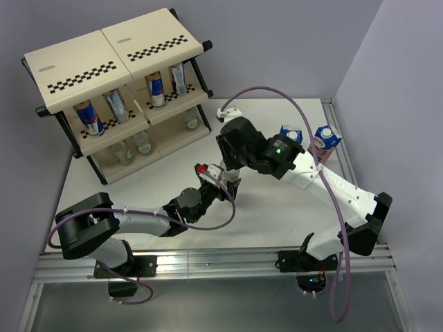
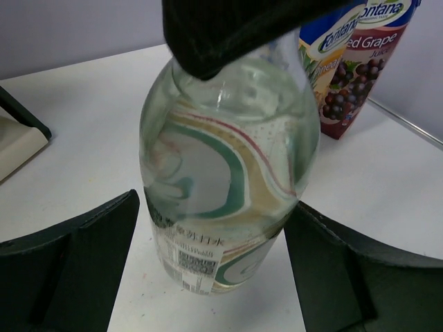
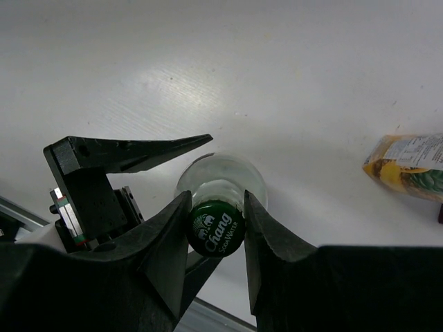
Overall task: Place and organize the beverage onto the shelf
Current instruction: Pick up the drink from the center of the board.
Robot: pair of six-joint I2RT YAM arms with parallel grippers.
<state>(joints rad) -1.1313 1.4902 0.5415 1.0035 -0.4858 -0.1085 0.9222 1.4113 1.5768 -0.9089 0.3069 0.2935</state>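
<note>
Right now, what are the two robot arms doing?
The right gripper is pinching a clear bottle by its green cap. The left gripper is open, with a finger on each side of the bottle's body, not closed on it yet. Four cans and some other bottles already sit on the shelf. Two juice cartons wait on the table.

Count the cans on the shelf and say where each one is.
4. All are on the shelf's middle tier: two cans in the left bay, two in the right bay. The top panels may hide more.
</note>
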